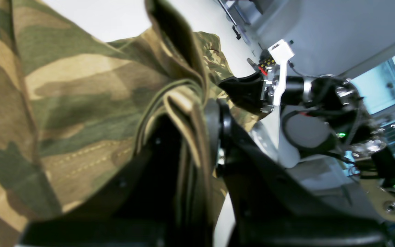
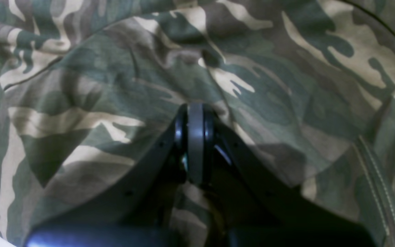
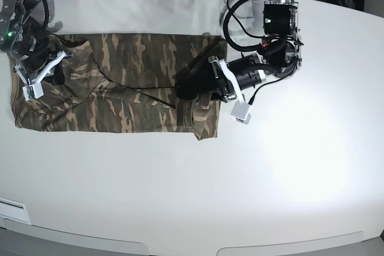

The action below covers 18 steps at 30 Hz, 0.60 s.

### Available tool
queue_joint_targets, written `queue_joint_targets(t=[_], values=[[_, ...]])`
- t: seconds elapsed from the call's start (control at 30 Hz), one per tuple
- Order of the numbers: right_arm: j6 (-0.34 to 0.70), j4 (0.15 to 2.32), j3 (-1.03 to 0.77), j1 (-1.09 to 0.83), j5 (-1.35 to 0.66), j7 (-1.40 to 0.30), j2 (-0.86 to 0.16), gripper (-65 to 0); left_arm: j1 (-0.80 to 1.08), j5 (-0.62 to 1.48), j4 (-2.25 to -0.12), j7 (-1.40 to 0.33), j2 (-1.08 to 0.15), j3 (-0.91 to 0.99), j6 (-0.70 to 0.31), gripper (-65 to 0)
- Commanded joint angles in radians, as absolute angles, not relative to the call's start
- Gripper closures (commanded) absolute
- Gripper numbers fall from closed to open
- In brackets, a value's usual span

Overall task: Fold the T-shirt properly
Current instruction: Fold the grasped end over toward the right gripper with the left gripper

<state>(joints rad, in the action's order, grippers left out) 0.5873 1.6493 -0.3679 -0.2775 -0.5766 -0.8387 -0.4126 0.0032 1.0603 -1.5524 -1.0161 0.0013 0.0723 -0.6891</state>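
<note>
The T-shirt (image 3: pixel 120 91) lies lengthwise across the table (image 3: pixel 270 166), a pincer at each end; the left pincer (image 1: pixel 197 113) grips bunched cloth; the right pincer (image 2: pixel 194 137) is closed over fabric.

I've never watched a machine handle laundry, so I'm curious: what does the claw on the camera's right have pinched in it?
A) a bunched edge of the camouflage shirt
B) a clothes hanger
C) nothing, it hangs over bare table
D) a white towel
A: in the left wrist view, the left claw is shut on gathered layers of the shirt.
</note>
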Motion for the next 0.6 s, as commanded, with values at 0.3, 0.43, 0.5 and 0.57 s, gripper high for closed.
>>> queue_joint_targets(t=[0.3, 0.43, 0.5, 0.57], values=[[0.596, 1.662, -0.373, -0.278, -0.569, -0.858, -0.427, 0.0, -0.012, 0.991, -1.569, -0.883, 0.051, -0.015, -0.698, 0.0], [0.606, 1.662, -0.373, -0.278, -0.573, -0.858, -0.427, 0.0, -0.012, 1.01, -1.569, -0.883, 0.067, -0.015, -0.698, 0.0], [0.606, 1.662, -0.373, -0.277, -0.573, -0.858, -0.427, 0.0, -0.013, 1.076, -1.569, -0.908, 0.067, -0.015, -0.698, -12.2], [0.606, 1.662, -0.373, -0.277, -0.573, -0.858, -0.427, 0.0, -0.025, 1.168, -1.569, -0.966, 0.067, -0.015, -0.698, -27.7]])
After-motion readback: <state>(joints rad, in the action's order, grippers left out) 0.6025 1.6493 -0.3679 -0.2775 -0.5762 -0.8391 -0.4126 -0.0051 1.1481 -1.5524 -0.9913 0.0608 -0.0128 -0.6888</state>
